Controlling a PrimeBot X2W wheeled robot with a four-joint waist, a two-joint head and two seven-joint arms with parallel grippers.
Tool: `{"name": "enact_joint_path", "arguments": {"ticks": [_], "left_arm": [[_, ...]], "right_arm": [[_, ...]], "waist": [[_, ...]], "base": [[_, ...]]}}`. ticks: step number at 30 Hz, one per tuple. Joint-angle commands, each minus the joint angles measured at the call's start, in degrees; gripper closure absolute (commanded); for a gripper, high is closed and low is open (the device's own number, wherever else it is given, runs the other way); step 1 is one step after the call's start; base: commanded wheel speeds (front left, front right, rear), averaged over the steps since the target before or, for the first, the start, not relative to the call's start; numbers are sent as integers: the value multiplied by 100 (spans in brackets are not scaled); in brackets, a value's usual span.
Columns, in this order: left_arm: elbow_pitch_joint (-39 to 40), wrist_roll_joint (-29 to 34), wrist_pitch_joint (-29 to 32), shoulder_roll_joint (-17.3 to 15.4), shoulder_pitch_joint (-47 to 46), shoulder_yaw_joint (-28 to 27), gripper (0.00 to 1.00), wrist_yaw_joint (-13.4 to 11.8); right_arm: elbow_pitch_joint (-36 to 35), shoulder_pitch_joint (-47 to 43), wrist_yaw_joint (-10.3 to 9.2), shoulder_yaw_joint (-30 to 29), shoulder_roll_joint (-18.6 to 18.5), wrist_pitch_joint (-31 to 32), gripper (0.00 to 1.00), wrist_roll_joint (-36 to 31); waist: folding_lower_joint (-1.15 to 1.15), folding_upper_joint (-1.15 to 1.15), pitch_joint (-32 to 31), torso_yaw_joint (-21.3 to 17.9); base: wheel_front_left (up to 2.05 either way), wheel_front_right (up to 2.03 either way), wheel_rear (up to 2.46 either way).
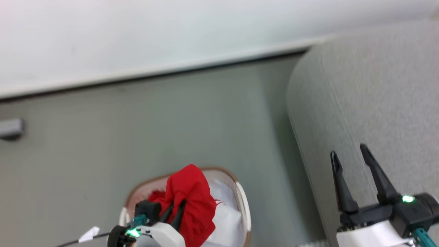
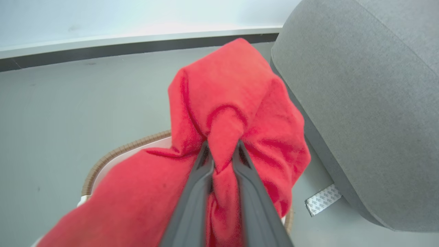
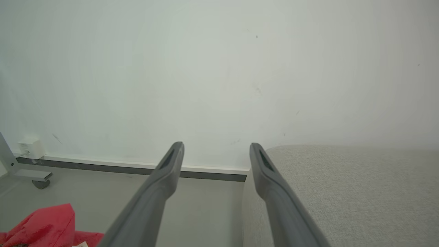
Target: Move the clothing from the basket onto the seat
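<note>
Dark fingers [image 2: 193,195] of the left hand [image 2: 222,148] pinch a bunched fold of the plain red clothing [image 2: 236,89], which hangs lifted above the basket [image 2: 113,154], its lower part trailing down toward the brown rim. In the head view a second garment [image 1: 226,214] (mostly its white panel showing) lies inside the basket. The seat [image 2: 360,85] stands just beside the basket on the robot's right, and the right hand [image 1: 348,151] hovers over the grey upholstery with its fingers spread and nothing between them.

The fabric looks light, soft and limp. It drapes around the fingers, so it will likely sag and swing rather than keep a shape, and nothing about it seems fragile. A pinch on a thick gathered fold, as here, should hold, while a single thin edge could slip out. The trailing part may catch on the rim, so the carry probably needs height before crossing to the seat.
</note>
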State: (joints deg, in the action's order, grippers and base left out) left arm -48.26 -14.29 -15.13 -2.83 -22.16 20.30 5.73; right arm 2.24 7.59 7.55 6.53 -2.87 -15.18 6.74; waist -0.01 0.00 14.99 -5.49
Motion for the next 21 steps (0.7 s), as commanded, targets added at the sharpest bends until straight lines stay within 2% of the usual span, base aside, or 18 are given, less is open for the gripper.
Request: {"name": "enact_joint_path", "arguments": {"ticks": [1,3,10,21], "left_arm": [[65,-9,-2,-16,82,-23,100,-23],[465,-122,-3,-17,322,-101,100,-55],[1257,-285,12,-79,692,-210,100,-103],[3017,-365,510,-339,969,-330,100,-347]], "right_arm": [[22,-107,-12,-27,-5,4,0,39],[51,-337,-12,-28,-5,4,0,93],[118,-737,-12,-5,-5,4,0,145],[126,-1090,-12,-34,-5,4,0,197]], "waist": [[1,0,-629,332],[1,0,-943,418],[1,0,-1463,501],[1,0,-1831,448]], "base": [[0,0,0],[0,0,0],[0,0,0],[0,0,0]]}}
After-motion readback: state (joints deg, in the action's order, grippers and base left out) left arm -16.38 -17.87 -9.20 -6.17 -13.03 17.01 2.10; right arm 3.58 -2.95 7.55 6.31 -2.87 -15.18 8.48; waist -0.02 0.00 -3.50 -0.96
